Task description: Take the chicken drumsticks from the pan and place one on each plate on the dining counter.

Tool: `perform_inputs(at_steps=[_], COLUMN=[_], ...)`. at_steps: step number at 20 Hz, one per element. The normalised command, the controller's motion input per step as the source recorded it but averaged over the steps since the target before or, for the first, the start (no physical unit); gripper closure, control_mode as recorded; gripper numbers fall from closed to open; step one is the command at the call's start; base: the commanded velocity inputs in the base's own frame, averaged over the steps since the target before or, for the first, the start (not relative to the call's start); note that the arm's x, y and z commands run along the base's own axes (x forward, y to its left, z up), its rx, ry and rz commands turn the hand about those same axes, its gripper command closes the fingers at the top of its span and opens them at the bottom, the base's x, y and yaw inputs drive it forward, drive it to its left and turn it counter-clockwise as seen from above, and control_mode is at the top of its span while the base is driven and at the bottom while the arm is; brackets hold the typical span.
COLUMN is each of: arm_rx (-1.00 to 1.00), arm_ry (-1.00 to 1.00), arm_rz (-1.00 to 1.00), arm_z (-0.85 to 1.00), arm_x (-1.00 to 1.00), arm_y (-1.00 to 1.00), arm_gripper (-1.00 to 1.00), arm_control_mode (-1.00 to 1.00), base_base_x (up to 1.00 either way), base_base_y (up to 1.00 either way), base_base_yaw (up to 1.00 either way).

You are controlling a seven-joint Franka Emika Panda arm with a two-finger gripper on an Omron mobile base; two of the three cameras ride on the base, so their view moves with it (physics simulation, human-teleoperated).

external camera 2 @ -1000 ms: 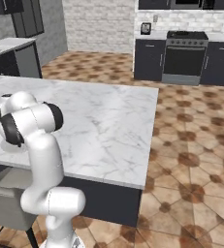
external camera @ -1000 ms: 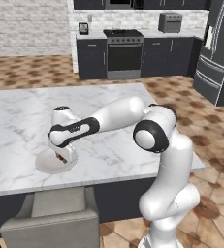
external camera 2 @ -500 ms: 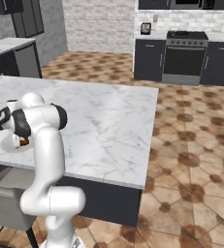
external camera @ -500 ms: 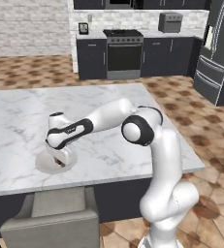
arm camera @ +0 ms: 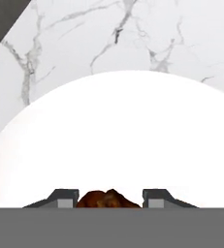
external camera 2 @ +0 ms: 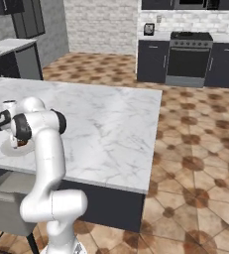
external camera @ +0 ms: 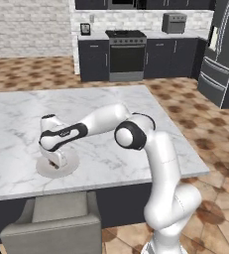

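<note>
Hand view, bottom centre: gripper (arm camera: 110,197) with its fingertips (arm camera: 65,197) pinching a brown drumstick (arm camera: 106,199), poised just over a white plate (arm camera: 118,135) that spans mid-frame; veined counter (arm camera: 133,34) beyond, at the top. Left base view: stool (external camera: 56,221) at lower left; plate (external camera: 72,161) left of centre near the counter's front edge, under the gripper (external camera: 53,159); stove (external camera: 127,53) at upper centre, against the far wall.

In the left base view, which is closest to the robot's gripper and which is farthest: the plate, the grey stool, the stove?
1. Plate: directly under the gripper, which holds a drumstick.
2. Grey stool: just below the counter edge.
3. Stove: far across the kitchen.
</note>
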Motion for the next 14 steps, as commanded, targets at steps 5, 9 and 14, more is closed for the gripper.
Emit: perform_inputs(at_steps=[5, 9, 14], arm_rx=[0.00, 0.00, 0.00], arm_ry=[0.00, 0.00, -0.06], arm_rz=[0.00, 0.00, 0.00], arm_z=[-0.25, -0.56, -0.31], arm_x=[0.02, -0.11, -0.10], arm_y=[0.06, -0.24, -0.30], arm_gripper=[1.00, 1.00, -1.00], arm_control_mode=[-1.00, -1.00, -1.00], base_base_x=[0.00, 0.00, 0.00], base_base_y=[0.00, 0.00, 0.00], base_base_yaw=[0.00, 0.00, 0.00])
